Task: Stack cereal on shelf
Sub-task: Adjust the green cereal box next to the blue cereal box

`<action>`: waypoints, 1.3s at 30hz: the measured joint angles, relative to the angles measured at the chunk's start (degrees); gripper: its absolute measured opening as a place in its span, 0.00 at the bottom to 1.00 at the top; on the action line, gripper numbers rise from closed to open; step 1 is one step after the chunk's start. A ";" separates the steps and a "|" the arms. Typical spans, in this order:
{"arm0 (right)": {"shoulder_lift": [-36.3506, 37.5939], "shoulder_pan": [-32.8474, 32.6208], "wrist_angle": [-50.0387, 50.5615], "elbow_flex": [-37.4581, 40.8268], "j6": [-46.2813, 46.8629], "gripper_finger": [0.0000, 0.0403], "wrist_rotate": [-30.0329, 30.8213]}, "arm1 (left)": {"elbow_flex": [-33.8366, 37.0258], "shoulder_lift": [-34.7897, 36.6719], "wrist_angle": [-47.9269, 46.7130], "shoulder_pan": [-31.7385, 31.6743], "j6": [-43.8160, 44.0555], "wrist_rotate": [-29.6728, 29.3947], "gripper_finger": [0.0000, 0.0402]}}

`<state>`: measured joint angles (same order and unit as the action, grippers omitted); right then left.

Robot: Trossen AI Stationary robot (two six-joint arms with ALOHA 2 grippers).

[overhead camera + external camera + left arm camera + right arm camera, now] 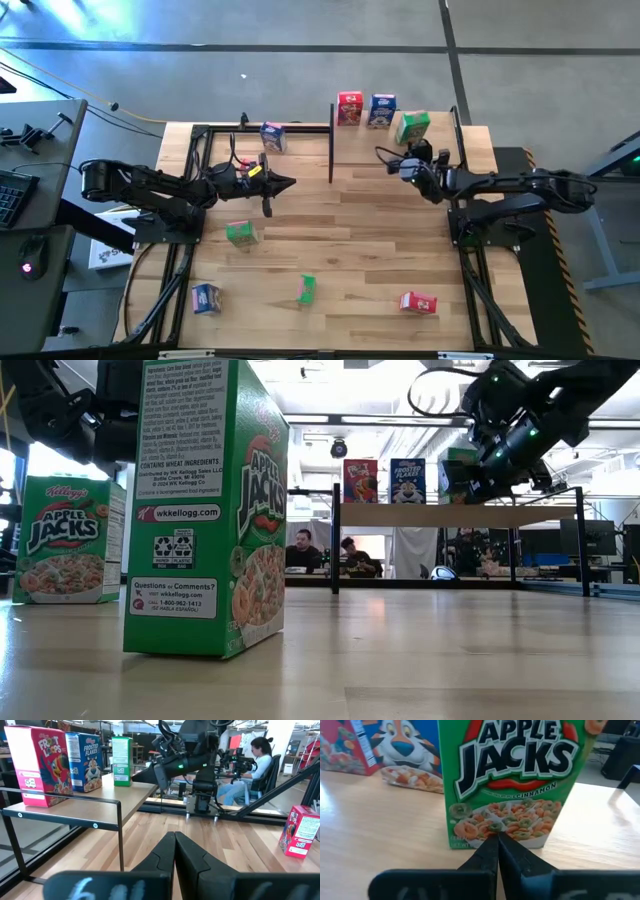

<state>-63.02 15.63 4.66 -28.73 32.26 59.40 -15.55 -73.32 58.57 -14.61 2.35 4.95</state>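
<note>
1. The shelf (395, 135) stands at the bench's far edge, carrying a red box (349, 108), a blue box (381, 110) and a green box (411, 126) in a row.
2. The right gripper (408, 167), fingers pressed together and holding nothing, sits just in front of the green box.
3. The left gripper (290, 183), also pressed together and holding nothing, hangs mid-bench; another blue box (272, 136) stands behind it.
4. Loose boxes dot the plank bench (340, 250) toward its near edge.
5. People sit at desks in the room beyond.
</note>
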 joint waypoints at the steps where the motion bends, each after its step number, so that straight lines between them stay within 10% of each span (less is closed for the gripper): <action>1: 0.00 0.19 -0.11 0.00 -0.01 0.00 -0.18 | 0.00 0.00 0.00 0.00 0.00 0.00 0.00; 39: -0.04 5.35 -12.36 -0.02 -8.31 0.00 -9.19 | 0.00 0.00 -0.04 0.00 0.03 0.00 0.00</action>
<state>-63.07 20.98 -7.70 -28.75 23.95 50.21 -15.55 -73.32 58.52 -14.61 2.38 4.95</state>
